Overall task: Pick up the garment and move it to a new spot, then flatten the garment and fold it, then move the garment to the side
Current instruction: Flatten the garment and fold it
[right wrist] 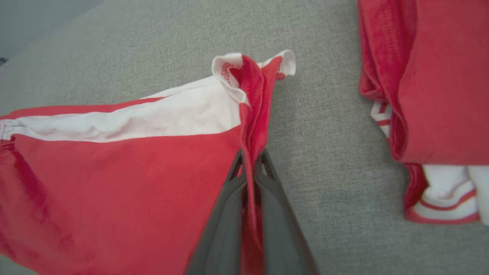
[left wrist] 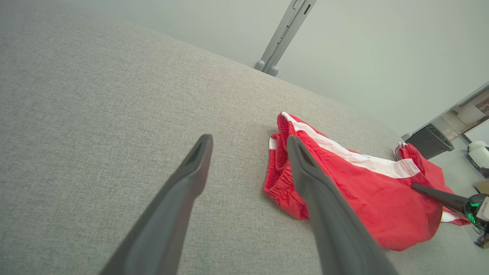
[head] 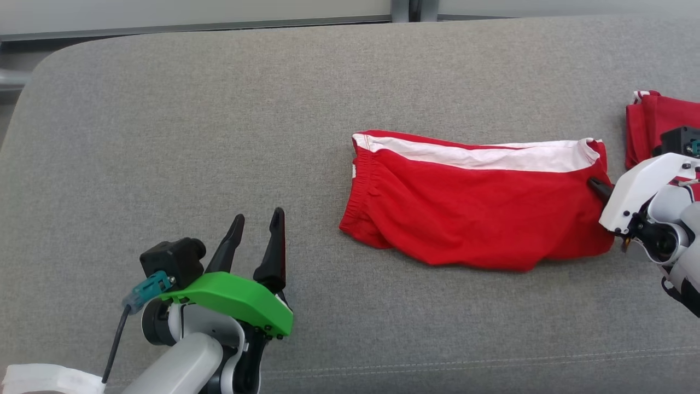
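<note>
Nearest me, the left gripper (head: 258, 214) hung with jaws wide apart and empty, well left of the red shorts (head: 476, 213), which lay lengthwise left to right on the grey cushion (head: 219, 109), their right hem pinched in the closed right gripper (right wrist: 250, 156).
</note>
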`<state>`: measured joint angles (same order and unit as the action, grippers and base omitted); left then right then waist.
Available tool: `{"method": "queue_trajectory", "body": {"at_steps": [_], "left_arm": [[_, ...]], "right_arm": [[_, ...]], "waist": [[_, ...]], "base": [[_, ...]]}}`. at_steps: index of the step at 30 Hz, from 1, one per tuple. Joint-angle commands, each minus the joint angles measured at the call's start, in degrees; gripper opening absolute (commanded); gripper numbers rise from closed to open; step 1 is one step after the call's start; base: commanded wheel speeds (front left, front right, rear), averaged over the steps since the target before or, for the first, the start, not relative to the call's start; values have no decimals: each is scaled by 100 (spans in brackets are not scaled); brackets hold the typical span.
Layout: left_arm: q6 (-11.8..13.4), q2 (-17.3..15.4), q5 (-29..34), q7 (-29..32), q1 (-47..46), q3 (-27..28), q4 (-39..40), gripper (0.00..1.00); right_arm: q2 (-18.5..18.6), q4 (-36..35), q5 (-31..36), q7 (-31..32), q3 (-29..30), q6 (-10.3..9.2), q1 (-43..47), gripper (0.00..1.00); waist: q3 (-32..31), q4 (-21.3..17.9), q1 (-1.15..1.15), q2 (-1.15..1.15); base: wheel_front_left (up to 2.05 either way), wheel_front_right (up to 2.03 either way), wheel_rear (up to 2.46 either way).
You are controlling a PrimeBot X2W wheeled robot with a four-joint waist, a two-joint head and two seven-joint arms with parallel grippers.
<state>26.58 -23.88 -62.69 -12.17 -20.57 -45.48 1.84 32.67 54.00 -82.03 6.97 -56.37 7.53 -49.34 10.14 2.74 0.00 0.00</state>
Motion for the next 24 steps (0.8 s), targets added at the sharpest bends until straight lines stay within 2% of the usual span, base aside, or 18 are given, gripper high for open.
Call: {"method": "queue_trajectory", "body": {"at_steps": [1, 8, 14, 19, 24], "left_arm": [[29, -36, 61, 25, -18, -2, 19, 100], [-3, -18, -18, 0, 123, 1, -3, 100], [-95, -15, -75, -64, 283, 33, 18, 100], [-182, -56, -64, -66, 382, -20, 38, 100], [-245, -72, -34, -23, 421, -118, 46, 100]], "right_arm": [[-20, -23, -26, -42, 16, -8, 58, 0], [-1, -450, -139, -121, 133, -7, -31, 0], [7, -985, 77, -16, -21, -7, -149, 0], [-176, -1277, 233, 99, -148, -6, -221, 0], [-573, -1254, 343, 220, -207, -5, -274, 0]], "waist": [[-28, -35, 0, 0], [-232, -36, 0, 0], [-480, -29, 0, 0], [-674, 61, 0, 0], [-814, 240, 0, 0]], "base": [[0, 0, 0], [0, 0, 0], [0, 0, 0], [0, 0, 0], [0, 0, 0]]}}
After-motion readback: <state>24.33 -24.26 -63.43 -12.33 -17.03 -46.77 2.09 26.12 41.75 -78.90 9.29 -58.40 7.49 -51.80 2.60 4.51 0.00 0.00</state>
